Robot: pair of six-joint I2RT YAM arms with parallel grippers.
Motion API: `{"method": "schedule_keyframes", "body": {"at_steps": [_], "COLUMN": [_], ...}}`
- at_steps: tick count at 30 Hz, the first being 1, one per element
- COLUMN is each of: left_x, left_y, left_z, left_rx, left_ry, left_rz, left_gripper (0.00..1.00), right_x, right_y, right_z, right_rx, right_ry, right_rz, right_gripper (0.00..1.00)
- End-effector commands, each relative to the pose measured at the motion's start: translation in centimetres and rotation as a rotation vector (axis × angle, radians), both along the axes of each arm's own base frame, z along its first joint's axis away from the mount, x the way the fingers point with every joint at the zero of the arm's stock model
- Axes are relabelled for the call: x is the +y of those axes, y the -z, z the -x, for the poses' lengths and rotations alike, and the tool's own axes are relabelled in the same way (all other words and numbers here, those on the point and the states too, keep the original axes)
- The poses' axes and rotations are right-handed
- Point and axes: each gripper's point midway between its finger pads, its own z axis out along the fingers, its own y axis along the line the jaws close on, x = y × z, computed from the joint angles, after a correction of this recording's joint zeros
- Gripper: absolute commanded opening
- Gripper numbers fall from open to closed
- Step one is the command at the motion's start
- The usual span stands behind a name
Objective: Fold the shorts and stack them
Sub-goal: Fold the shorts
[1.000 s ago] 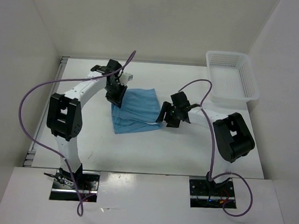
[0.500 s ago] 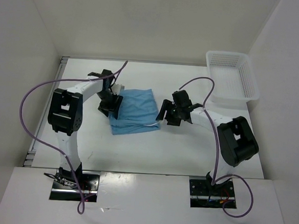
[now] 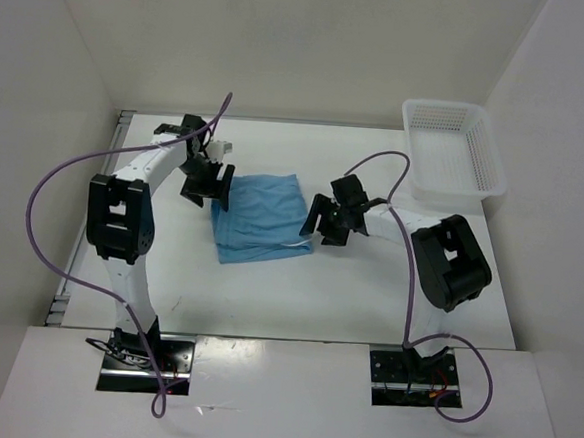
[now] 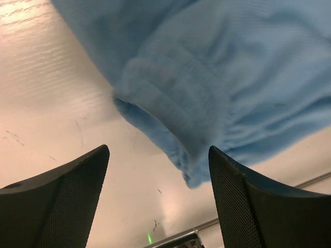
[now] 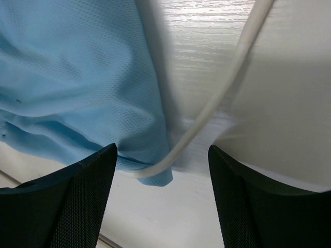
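- Shorts [image 3: 262, 217] lay folded in a rough blue rectangle at mid-desk, between the two claws.
- Left claw [image 3: 206, 187] was spread wide with nothing in it, just off the shorts' far-left corner.
- In the left wrist view, the left claw [image 4: 159, 150] framed bare desk [image 4: 57, 103]. A thick, gathered edge of the shorts [image 4: 207, 88] lay just ahead of the gap, clear of both fingers [image 4: 62, 201].
- Right claw [image 3: 324, 224] was also wide open and empty, at the shorts' near-right corner.
- In the right wrist view, the right claw [image 5: 163, 147] had a blue corner of the shorts [image 5: 77, 77] in front of its gap. Neither finger [image 5: 57, 201] touched the cloth.
- A thin white cord [image 5: 217, 98] curved from that corner across the desk [image 5: 279, 119], lying loose.
- From above, the cord [image 3: 295, 241] showed as a pale line along the shorts' near-right edge.
- A white mesh basket [image 3: 452, 195] sat at the far-right corner of the desk [image 3: 297, 290], well apart from the shorts.
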Motion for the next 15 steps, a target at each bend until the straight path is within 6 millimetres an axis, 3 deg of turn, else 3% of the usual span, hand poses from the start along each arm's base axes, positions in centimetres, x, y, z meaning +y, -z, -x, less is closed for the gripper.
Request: {"method": "schedule_keyframes", "body": {"at_steps": [1, 4, 7, 9, 15], "left_x": [1.3, 2.3, 2.1, 2.1, 1.0], "left_y": [3.6, 5.0, 6.0, 6.7, 8.0], "left_z": [0.1, -0.5, -1.0, -1.3, -1.9], "left_rx": [0.064, 0.075, 0.077, 0.083, 0.093], "left_ry": [-0.024, -0.049, -0.047, -0.047, -0.036], "left_rz": [-0.024, -0.035, -0.025, -0.025, 0.036], "left_gripper": [0.85, 0.85, 0.85, 0.81, 0.58], "right_x": [1.2, 1.7, 2.1, 1.8, 1.1], "right_y": [-0.3, -0.2, 0.0, 0.6, 1.5], "right_z": [-1.6, -2.1, -1.6, -1.1, 1.3], "right_rx": [-0.025, -0.028, -0.009, 0.0, 0.054], "right_ry": [-0.002, -0.02, -0.05, -0.057, -0.062], "right_rz": [-0.03, -0.043, -0.061, -0.05, -0.058], "right_gripper": [0.76, 0.75, 0.62, 0.58, 0.25]}}
